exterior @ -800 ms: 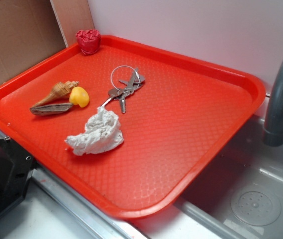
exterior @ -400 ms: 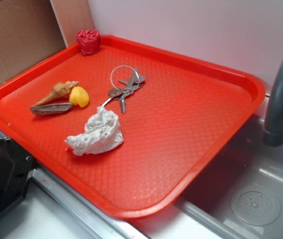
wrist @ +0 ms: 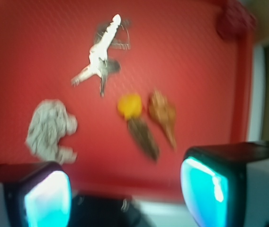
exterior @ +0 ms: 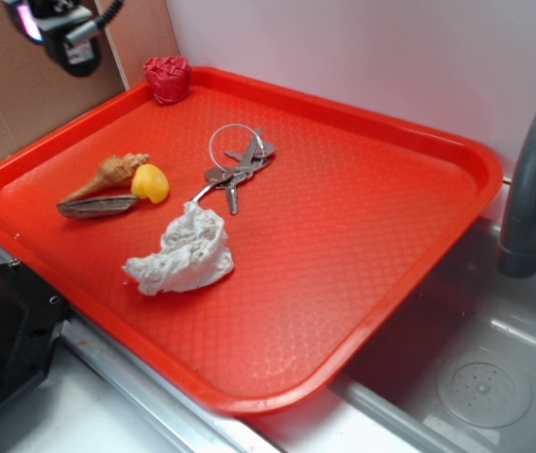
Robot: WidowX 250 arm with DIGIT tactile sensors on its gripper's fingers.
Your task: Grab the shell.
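The tan-orange spiral shell [exterior: 108,175] lies on the left part of the red tray [exterior: 362,236], its pointed tail toward the tray's left rim. It shows blurred in the wrist view [wrist: 163,113]. A small yellow duck [exterior: 151,182] touches its head and a flat dark grey-brown piece [exterior: 96,206] lies along its near side. My gripper [exterior: 65,33] is at the top left, high above the tray's left rim and well clear of the shell. In the wrist view the gripper [wrist: 125,189] is open and empty, its two cyan pads wide apart.
A key bunch on a ring [exterior: 237,160] lies mid-tray, a crumpled white paper [exterior: 183,253] in front of it, a red heart-shaped object [exterior: 167,78] at the far corner. A grey faucet [exterior: 532,179] and sink [exterior: 476,377] are to the right. A black block [exterior: 4,330] is at the front left.
My gripper has come into the exterior view at the top left; before it was out of view. The things on the tray have not moved.
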